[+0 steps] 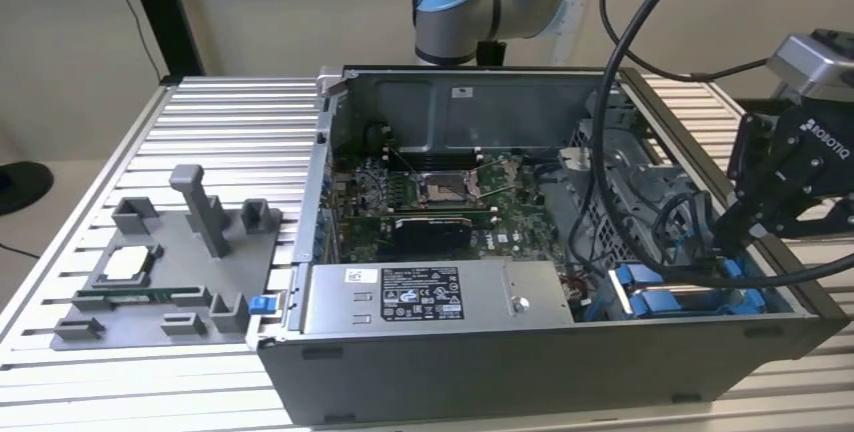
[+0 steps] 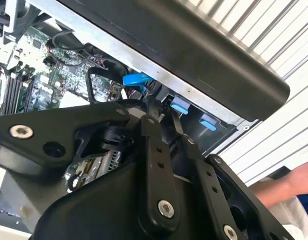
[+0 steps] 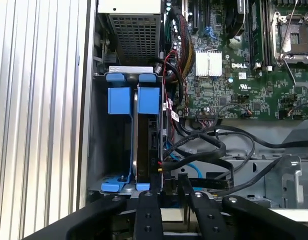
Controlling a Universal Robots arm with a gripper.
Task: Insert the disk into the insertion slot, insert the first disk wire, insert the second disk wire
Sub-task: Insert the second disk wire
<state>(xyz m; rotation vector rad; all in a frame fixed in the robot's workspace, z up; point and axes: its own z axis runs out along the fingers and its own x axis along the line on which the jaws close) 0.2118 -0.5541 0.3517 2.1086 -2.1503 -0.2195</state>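
You look to be on the first-wire step: the disk (image 3: 147, 135) stands edge-on inside the insertion slot (image 3: 113, 150), your end effector (image 3: 171, 192), grip state I cannot tell, hovers at its connector end among black cables (image 3: 213, 147), where squaring plug to port likely matters.

Disk (image 3: 148, 142) inside insertion slot (image 3: 100, 145)
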